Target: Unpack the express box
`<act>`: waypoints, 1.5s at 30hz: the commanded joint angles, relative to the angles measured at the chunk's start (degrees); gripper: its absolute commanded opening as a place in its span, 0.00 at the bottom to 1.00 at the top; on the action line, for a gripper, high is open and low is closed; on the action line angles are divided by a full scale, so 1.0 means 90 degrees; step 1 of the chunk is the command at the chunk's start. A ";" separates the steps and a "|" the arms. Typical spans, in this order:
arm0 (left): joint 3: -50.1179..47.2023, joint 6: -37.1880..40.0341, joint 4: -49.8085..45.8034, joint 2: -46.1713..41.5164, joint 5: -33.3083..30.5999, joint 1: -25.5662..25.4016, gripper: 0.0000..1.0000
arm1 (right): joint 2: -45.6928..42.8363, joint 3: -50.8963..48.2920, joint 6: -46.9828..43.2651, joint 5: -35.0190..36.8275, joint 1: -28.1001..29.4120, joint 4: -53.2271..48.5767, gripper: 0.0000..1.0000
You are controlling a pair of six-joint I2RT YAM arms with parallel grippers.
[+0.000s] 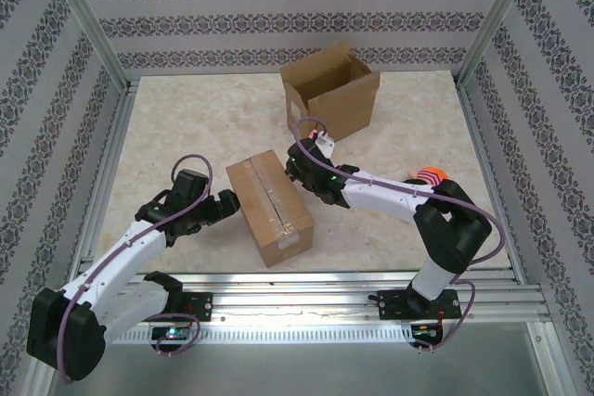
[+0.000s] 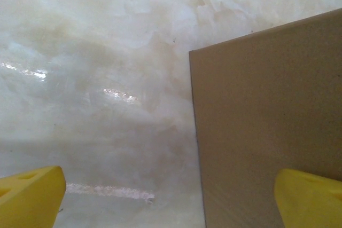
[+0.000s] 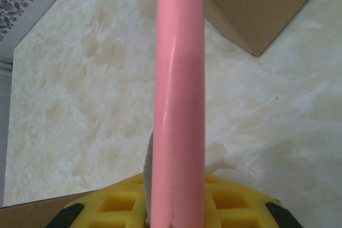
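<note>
Your marble-patterned table point(image 1: 186, 127) carries two cartons. An open carton point(image 1: 345, 99) stands at the far side with its flaps up, and the express box point(image 1: 271, 206) lies at the centre, near the arms, closed, with a strip of tape point(image 1: 276, 199) along its top seam that looks uncut. By my reading you are early in the task: nothing is out, and slitting the seam, opening the flaps and lifting out the contents are all left to do. Your left gripper point(image 1: 225, 206) sits at the box's left side, jaws spread wide and gripping nothing, one yellow finger point(image 2: 29, 198) over bare table and the other over the cardboard; contact is unclear. Your right gripper point(image 1: 311, 159) hovers just beside the box's far right corner, clamped on a pink tool point(image 3: 179, 78), probably a cutter. A small orange object point(image 1: 430, 174) lies beside the right arm.
</note>
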 commanded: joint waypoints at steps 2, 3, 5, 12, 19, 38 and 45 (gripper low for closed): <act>-0.0066 -0.0143 0.0146 0.0008 0.0003 -0.0155 1.00 | -0.0718 -0.0360 -0.0552 0.0583 0.0053 -0.0287 0.00; -0.0030 -0.0130 0.0062 -0.0041 -0.0104 -0.0152 1.00 | -0.0992 -0.0480 -0.0696 0.0768 0.0044 -0.0410 0.00; 0.0050 -0.0080 -0.0116 -0.0133 -0.0280 -0.0143 1.00 | -0.1561 -0.0690 -0.0986 0.1116 0.0033 -0.0737 0.00; 0.0605 0.0229 -0.0753 -0.0260 -0.0780 -0.0128 1.00 | -0.3877 -0.1701 -0.1450 0.1542 0.0042 -0.2496 0.00; 0.1639 0.0846 -0.1359 0.0165 -0.0979 0.0090 1.00 | -0.5052 -0.2560 -0.0881 0.0345 0.0440 -0.3541 0.00; 0.2552 0.1089 -0.0194 0.1756 -0.0553 0.0464 1.00 | -0.3745 -0.2473 0.0858 0.0876 0.3052 -0.2339 0.00; 0.2183 0.0858 0.0174 0.1718 -0.0293 0.0468 1.00 | -0.3670 -0.2423 0.0621 0.0375 0.2487 -0.1850 0.00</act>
